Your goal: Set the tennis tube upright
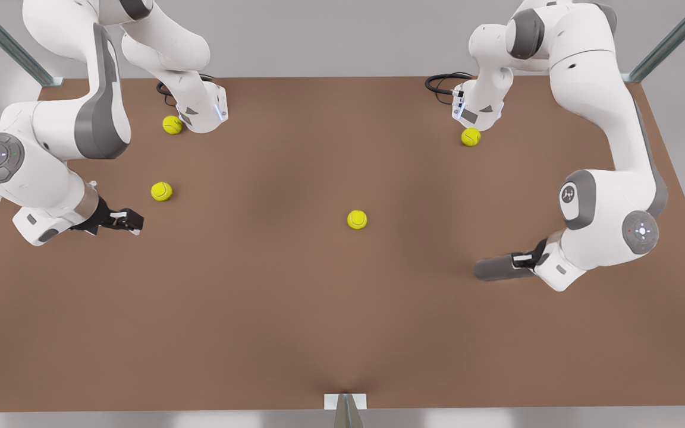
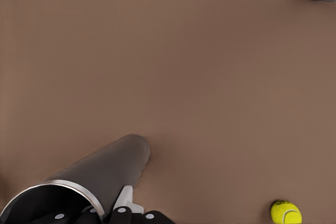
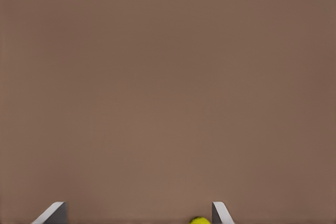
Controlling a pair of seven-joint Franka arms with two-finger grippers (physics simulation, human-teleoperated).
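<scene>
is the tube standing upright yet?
No. In the front view the tennis tube lies sideways, low over the table, with its rim end at the left gripper.

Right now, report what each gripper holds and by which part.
The left gripper grips the tennis tube at its silvery-rimmed end, the tube lying on its side. The right gripper is open and holds nothing.

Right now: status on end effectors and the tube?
Left end effector shut on tennis tube, tube lying flat at front view's right. Right end effector open, waiting. Tennis balls scattered, none blocking.
</scene>
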